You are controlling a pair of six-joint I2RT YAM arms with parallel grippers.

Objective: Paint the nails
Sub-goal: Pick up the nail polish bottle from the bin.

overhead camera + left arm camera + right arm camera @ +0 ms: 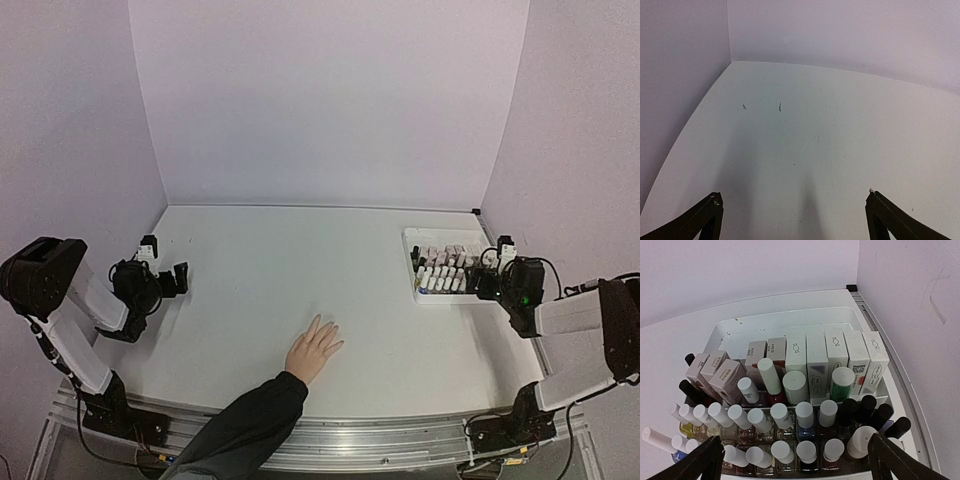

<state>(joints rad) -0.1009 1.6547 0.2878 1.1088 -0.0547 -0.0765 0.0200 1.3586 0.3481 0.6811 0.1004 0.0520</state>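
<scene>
A white tray (pixel 785 322) is seen at the right of the table (pixel 260 280), just beyond the right gripper (pixel 795 440), whose jaws are spread wide with nothing held between them. The tray's near rows are filled with small polish bottles (pixel 804 415), mostly white-capped, with a few black caps at the right. Behind them, upright white boxes (pixel 816 362) are lined up, and pinkish boxes (pixel 725 377) are leaned at the left. The far part of the tray is left bare. The left gripper (pixel 794 195) is likewise spread, over bare table. A hand (pixel 313 350) in a dark sleeve (pixel 245 425) is laid flat near the front edge, between the arms; the nails (pixel 329 326) cannot be made out.
</scene>
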